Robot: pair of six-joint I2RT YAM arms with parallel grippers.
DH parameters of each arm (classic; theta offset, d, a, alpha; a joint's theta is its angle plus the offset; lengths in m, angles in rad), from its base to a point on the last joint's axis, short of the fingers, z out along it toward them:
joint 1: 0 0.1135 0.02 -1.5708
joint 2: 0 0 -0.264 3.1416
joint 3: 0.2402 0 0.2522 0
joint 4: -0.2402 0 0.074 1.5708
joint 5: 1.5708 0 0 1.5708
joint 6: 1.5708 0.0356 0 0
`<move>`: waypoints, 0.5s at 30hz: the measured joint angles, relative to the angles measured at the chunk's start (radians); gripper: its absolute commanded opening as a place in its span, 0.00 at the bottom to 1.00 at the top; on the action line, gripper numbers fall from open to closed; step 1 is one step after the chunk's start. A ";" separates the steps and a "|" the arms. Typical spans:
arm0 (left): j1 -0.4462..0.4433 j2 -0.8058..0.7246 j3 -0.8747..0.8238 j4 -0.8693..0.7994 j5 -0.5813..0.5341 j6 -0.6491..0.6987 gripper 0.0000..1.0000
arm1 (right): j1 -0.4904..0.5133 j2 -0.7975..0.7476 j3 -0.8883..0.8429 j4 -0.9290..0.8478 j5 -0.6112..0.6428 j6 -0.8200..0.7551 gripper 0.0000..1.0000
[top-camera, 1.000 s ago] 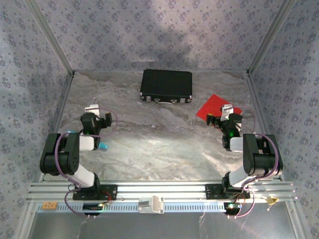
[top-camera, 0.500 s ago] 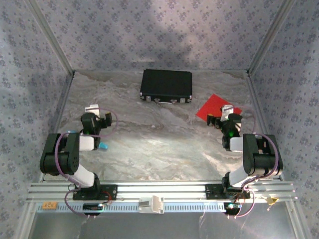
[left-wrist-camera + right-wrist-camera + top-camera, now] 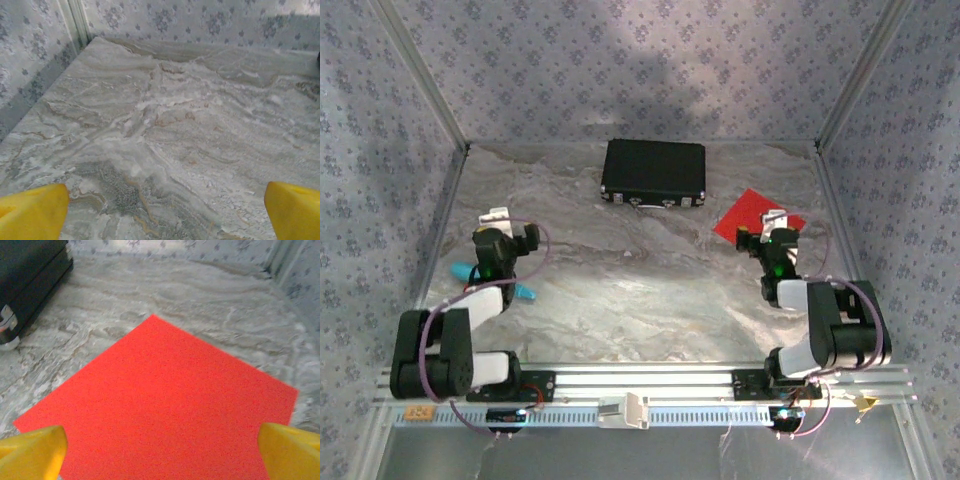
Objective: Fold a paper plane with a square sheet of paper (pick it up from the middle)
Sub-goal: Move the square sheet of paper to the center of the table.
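The square sheet of paper (image 3: 745, 212) is bright red and lies flat and unfolded on the marbled table at the right, not shaped into a paper plane. My right gripper (image 3: 763, 233) hangs over its near edge, open. In the right wrist view the sheet (image 3: 165, 390) spreads between the two yellow fingertips (image 3: 32, 450), and the right gripper (image 3: 162, 452) holds nothing. My left gripper (image 3: 502, 236) is open at the left of the table. In the left wrist view the left gripper (image 3: 165, 212) hovers over bare marble with nothing between its fingers.
A black rectangular case (image 3: 654, 170) lies at the back middle, left of the sheet, and its corner shows in the right wrist view (image 3: 27, 280). A small turquoise object (image 3: 523, 291) lies by the left arm. Patterned walls with metal posts close in the table.
The left arm has lowered its elbow towards the near left corner, its gripper shifting slightly left. The right arm has settled a little. The red sheet has not moved.
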 measured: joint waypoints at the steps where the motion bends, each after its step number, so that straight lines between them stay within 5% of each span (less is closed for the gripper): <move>1: 0.000 -0.039 0.009 -0.037 -0.006 -0.018 1.00 | 0.000 -0.031 0.019 -0.049 0.024 0.016 0.99; 7: 0.000 -0.183 0.177 -0.344 -0.029 -0.202 1.00 | -0.018 -0.164 0.251 -0.514 0.150 0.289 0.99; 15: 0.017 -0.224 0.310 -0.662 0.061 -0.466 1.00 | -0.116 -0.149 0.349 -0.771 -0.129 0.476 0.98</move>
